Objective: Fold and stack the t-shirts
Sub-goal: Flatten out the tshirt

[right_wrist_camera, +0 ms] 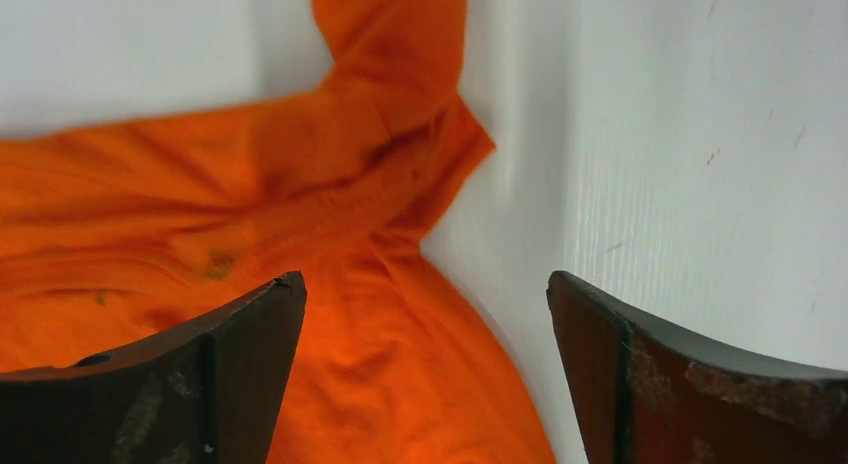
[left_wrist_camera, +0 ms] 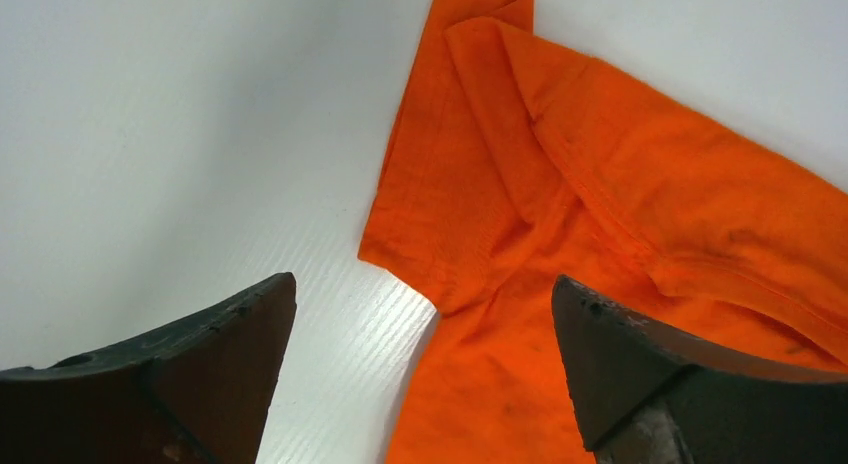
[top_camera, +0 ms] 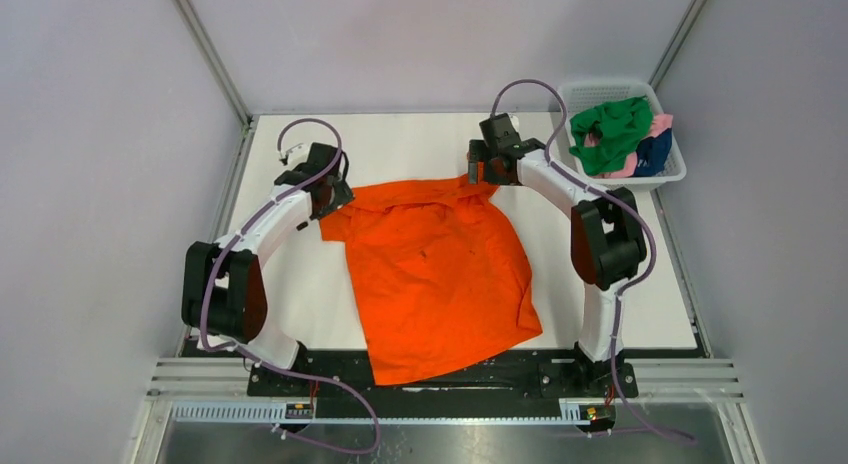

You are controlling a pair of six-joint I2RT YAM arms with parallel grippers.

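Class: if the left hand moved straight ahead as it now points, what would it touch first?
Probably the sleeve edge of the orange t-shirt, lying on the white table ahead of the open left hand; depth is unclear.

Left arm extended forward, elbow bent outward, wrist turned inward; left gripper spread wide, empty. Right arm extended likewise, wrist turned inward; right gripper spread wide, empty.
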